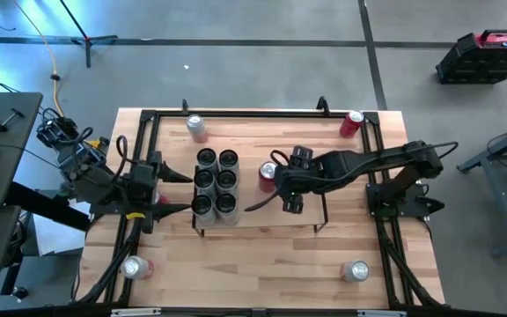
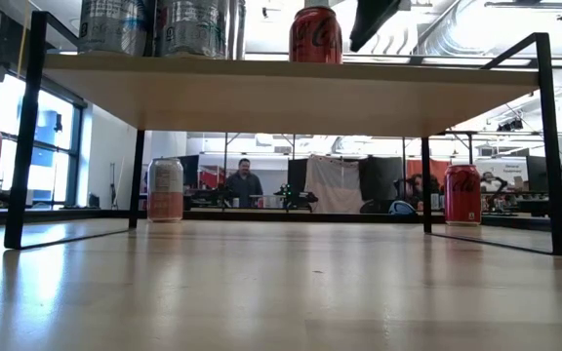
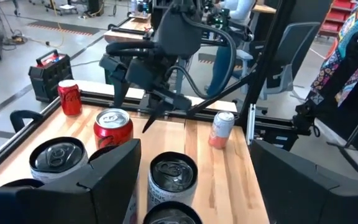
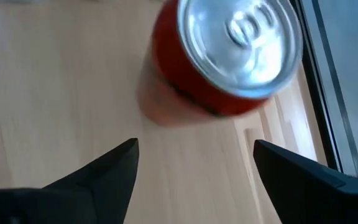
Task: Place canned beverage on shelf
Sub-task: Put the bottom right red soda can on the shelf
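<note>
Step in hand is judged to be a grip or nudge: a red can (image 1: 268, 175) stands upright on the shelf (image 1: 262, 217), and the right end effector (image 1: 282, 195) is seen just beside it, fingers spread and gripping nothing. In the right wrist view the red can (image 4: 225, 59) lies ahead of the open fingers (image 4: 107, 165), clear of both.

Beyond the red can from the right end effector, six black-topped cans (image 1: 216, 182) are grouped on the shelf. The left end effector (image 1: 186, 192) is parked at that group's far side, open and empty.

Next move, as judged: a closing of the right fingers at the red can, then a reopening.

Script on the red can (image 2: 315, 35) resembles Coca-Cola lettering; other labels cannot be read.
</note>
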